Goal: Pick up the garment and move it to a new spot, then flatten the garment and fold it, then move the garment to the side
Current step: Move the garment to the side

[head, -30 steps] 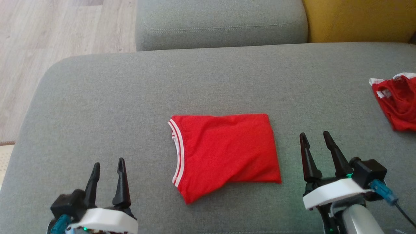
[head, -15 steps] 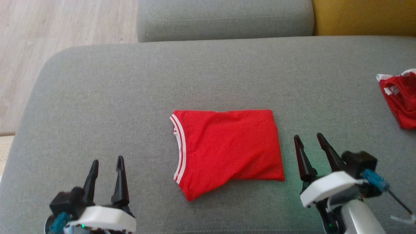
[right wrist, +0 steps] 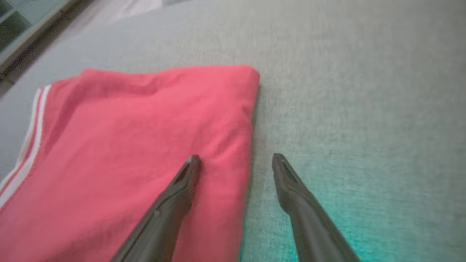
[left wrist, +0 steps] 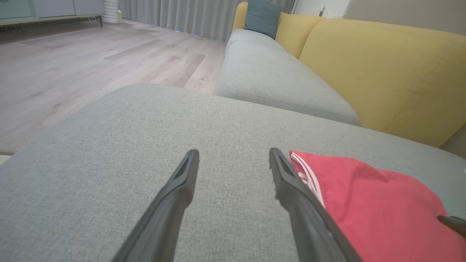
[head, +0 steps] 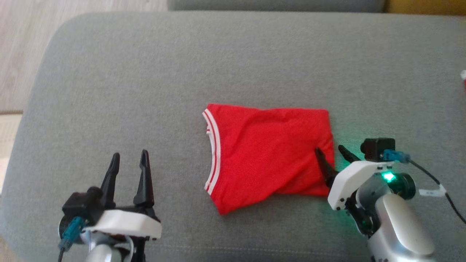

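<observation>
A red garment (head: pixel 269 156) with white-striped trim lies folded in a rough rectangle on the grey sofa cushion (head: pixel 145 91); it also shows as the red garment (right wrist: pixel 120 145) and red garment (left wrist: pixel 378 203). My right gripper (head: pixel 332 151) stands open at its right edge, one finger over the cloth and the other over bare cushion, as the right gripper (right wrist: pixel 236 160) view confirms. My left gripper (head: pixel 129 158) is open over bare cushion well to the left of the garment, nothing between its fingers; the left gripper (left wrist: pixel 233 154) view shows the trim just right of it.
Wooden floor (head: pixel 18 54) lies beyond the cushion's left edge. A second grey seat (left wrist: pixel 269 80) and yellow backrest (left wrist: pixel 386 76) stand behind. A scrap of red and white cloth (head: pixel 463 77) peeks in at the far right edge.
The head camera has tilted down and shifted, so the scene sits higher in view. My right gripper has moved left and forward onto the garment's right edge. The left gripper has hardly moved.
</observation>
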Controlling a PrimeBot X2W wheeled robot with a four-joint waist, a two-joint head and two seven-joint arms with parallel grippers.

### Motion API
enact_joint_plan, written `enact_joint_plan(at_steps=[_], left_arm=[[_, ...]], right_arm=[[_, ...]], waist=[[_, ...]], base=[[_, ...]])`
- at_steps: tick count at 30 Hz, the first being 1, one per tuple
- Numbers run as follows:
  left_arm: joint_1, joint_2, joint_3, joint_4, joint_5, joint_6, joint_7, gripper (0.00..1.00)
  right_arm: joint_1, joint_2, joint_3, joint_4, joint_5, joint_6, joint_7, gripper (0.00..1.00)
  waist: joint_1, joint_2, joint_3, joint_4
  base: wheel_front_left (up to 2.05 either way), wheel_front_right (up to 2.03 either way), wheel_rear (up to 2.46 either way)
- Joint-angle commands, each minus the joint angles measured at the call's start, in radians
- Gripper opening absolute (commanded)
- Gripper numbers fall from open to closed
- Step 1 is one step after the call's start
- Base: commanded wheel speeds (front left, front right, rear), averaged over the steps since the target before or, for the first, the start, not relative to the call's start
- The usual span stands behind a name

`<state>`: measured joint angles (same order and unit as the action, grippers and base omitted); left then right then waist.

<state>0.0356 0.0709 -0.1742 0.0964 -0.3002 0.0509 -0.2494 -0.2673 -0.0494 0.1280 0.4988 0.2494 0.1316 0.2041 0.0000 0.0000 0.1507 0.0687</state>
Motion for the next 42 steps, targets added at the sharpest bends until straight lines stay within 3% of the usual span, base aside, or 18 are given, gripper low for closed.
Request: enact_joint_plan(at_steps=[1,8,10,12,13,14,20,29,37,42], left_arm=[[-0.049,-0.004,0.035,-0.039,0.013,-0.006,-0.012,1.0],[-0.07,-0.014,0.044,-0.037,0.011,-0.012,-0.012,1.0],[-0.072,-0.016,0.046,-0.036,0.012,-0.012,-0.012,1.0],[-0.073,-0.017,0.049,-0.036,0.013,-0.012,-0.012,1.0],[-0.073,-0.017,0.051,-0.037,0.014,-0.013,-0.012,1.0],[-0.073,-0.018,0.052,-0.039,0.016,-0.014,-0.012,1.0],[-0.072,-0.019,0.054,-0.048,0.037,-0.024,-0.012,1.0],[-0.098,0.001,0.051,-0.057,0.078,-0.039,-0.012,1.0],[-0.133,0.039,0.043,-0.086,0.101,-0.044,0.011,1.0],[-0.163,0.062,0.032,-0.11,0.114,-0.05,0.04,1.0]], right_arm=[[-0.046,-0.001,0.019,-0.02,0.004,-0.001,0.022,1.0],[-0.07,-0.017,0.038,-0.001,0.064,-0.001,0.145,1.0],[-0.072,-0.024,0.058,-0.01,0.097,-0.001,0.173,0.47],[-0.074,-0.035,0.074,-0.024,0.118,-0.001,0.19,0.29],[-0.075,-0.042,0.081,-0.034,0.126,-0.001,0.192,0.1],[-0.077,-0.048,0.085,-0.043,0.131,-0.001,0.19,0.0],[-0.088,-0.083,0.082,-0.11,0.14,-0.001,0.143,0.0],[-0.1,-0.127,0.01,-0.232,0.105,-0.001,0.083,0.0],[-0.097,-0.102,-0.051,-0.295,0.085,-0.001,0.041,0.0],[-0.096,-0.077,-0.05,-0.292,0.084,-0.001,0.013,0.0]], waist=[[0.0,0.0,0.037,0.031],[0.0,0.0,0.074,0.057],[0.0,0.0,0.076,0.057],[0.0,0.0,0.076,0.054],[0.0,0.0,0.075,0.049],[0.0,0.0,0.075,0.044],[0.0,0.0,0.086,-0.025],[0.0,0.0,0.155,-0.222],[0.0,0.0,0.225,-0.412],[0.0,0.0,0.254,-0.491]], base=[[0.0,0.0,0.0],[0.0,0.0,0.0],[0.0,0.0,0.0],[0.0,0.0,0.0],[0.0,0.0,0.0],[0.0,0.0,0.0],[0.0,0.0,0.0],[0.0,0.0,0.0],[0.0,0.0,0.0],[0.0,0.0,0.0]])
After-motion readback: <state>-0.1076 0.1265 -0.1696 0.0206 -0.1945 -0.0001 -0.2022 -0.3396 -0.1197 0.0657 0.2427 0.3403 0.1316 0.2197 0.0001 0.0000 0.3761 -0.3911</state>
